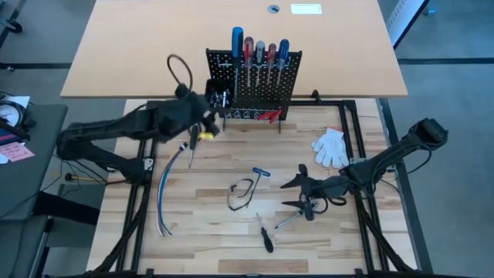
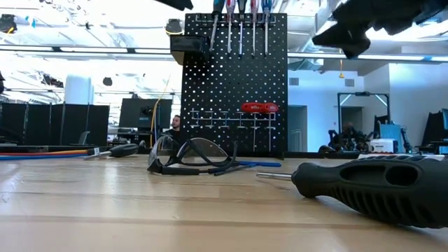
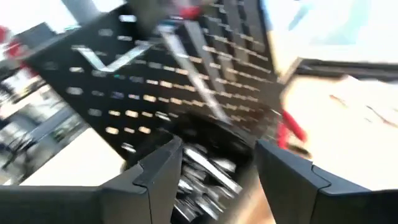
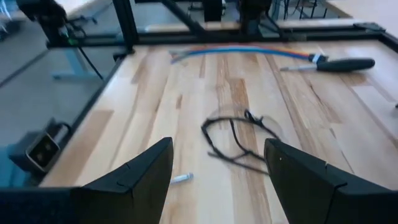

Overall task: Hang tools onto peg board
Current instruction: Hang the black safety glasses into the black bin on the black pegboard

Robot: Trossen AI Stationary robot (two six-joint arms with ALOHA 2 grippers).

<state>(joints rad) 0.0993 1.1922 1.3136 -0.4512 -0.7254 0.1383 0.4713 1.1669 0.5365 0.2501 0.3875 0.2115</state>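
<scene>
The black peg board [image 1: 255, 89] stands upright at the table's far edge. Several screwdrivers [image 1: 258, 54] hang from its top rail, and red pliers [image 2: 259, 108] hang low on its face. My left gripper [image 1: 210, 114] is open and raised beside the black bin [image 1: 218, 93] on the board's left side. In the left wrist view, silver metal bits [image 3: 208, 171] in that bin show between the fingers of my left gripper [image 3: 217, 149]. My right gripper [image 1: 292, 194] hovers open over the table's right half, holding nothing. A black-handled screwdriver [image 1: 265, 235] lies near the front edge.
Safety glasses [image 1: 243, 193], a blue-handled tool [image 1: 261, 174] and a screwdriver lie mid-table. A white glove [image 1: 330, 147] lies at the right. Loose cables [image 1: 164, 197] and another screwdriver [image 1: 192, 150] lie at the left.
</scene>
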